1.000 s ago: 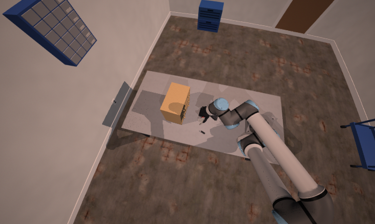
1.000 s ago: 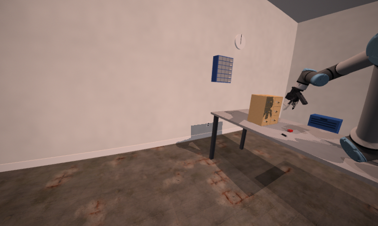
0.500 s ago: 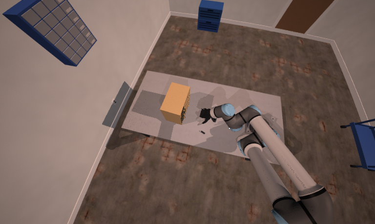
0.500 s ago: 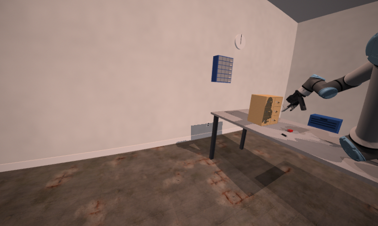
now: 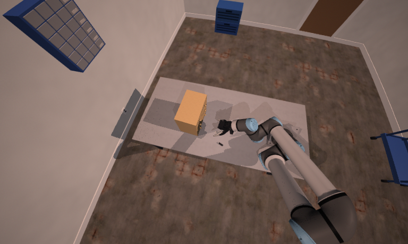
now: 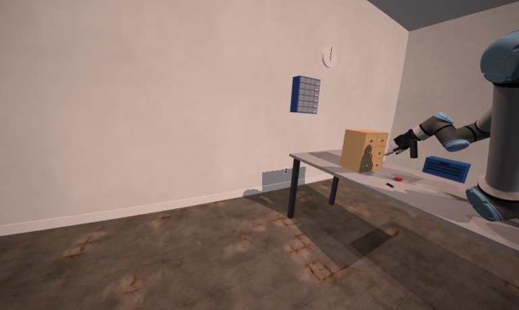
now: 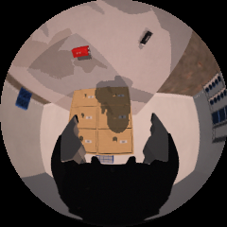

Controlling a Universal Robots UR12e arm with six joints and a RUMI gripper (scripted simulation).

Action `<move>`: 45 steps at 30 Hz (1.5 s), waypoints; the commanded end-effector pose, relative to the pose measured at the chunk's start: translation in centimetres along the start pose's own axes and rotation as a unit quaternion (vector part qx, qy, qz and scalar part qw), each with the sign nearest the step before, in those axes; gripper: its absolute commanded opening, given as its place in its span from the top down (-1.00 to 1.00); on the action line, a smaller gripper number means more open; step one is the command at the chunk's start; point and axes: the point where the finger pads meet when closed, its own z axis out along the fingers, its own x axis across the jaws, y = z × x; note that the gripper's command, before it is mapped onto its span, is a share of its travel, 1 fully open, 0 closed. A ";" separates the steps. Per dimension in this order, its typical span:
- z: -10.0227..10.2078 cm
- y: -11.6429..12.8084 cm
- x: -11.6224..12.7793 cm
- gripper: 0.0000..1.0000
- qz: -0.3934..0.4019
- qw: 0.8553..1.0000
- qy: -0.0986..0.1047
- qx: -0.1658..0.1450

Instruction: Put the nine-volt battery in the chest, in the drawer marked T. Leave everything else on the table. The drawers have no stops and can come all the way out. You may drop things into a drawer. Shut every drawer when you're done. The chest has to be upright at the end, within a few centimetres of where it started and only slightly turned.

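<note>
An orange chest (image 5: 190, 111) stands upright on the grey table (image 5: 228, 132); it also shows in the exterior view (image 6: 363, 150). Its drawer front (image 7: 101, 123) faces my gripper, with all drawers shut and labels too small to read. My gripper (image 5: 218, 134) is open and empty, hovering above the table a short way from the front (image 6: 392, 150) (image 7: 113, 123). A small black oblong object (image 5: 220, 144) (image 6: 389, 184) (image 7: 147, 37) and a small red block (image 6: 398, 178) (image 7: 81, 52) lie on the table. I cannot tell which is the battery.
A blue cabinet of small drawers (image 5: 55, 26) hangs on the wall. A blue chest (image 5: 229, 17) stands on the floor at the far wall, and a blue cart (image 5: 393, 157) stands at the right. The arm's base (image 6: 493, 199) sits on the table's right end.
</note>
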 end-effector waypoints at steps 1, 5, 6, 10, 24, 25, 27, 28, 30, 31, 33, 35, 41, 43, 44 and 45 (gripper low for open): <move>0.8 0.1 -0.2 -1.00 0.001 0.999 -0.005 -0.044; 1.4 0.1 -0.2 -1.00 0.001 0.998 -0.005 -0.069; 1.5 0.1 -0.2 -1.00 0.001 0.997 -0.005 -0.076; 2.0 0.1 -0.2 -1.00 0.001 0.995 -0.005 -0.100; 3.4 0.0 -0.2 -1.00 0.000 0.987 -0.005 -0.163; 3.5 0.0 -0.2 -1.00 0.000 0.986 -0.005 -0.168; 3.7 0.0 -0.2 -1.00 0.000 0.984 -0.005 -0.177; 3.7 0.0 -0.2 -1.00 0.000 0.984 -0.005 -0.177; 3.8 -0.1 -0.2 -1.00 0.000 0.983 -0.005 -0.181; 3.9 -0.1 -0.2 -1.00 0.000 0.983 -0.005 -0.185; 4.0 -0.1 -0.2 -1.00 0.000 0.981 -0.005 -0.193; 4.2 -0.1 -0.2 -1.00 0.000 0.980 -0.005 -0.200; 4.6 -0.1 -0.2 -1.00 0.000 0.976 -0.005 -0.217; 4.7 -0.1 -0.2 -1.00 0.000 0.975 -0.005 -0.221; 4.7 -0.1 -0.2 -1.00 0.000 0.975 -0.005 -0.223; 4.7 -0.1 -0.2 -1.00 0.000 0.975 -0.005 -0.223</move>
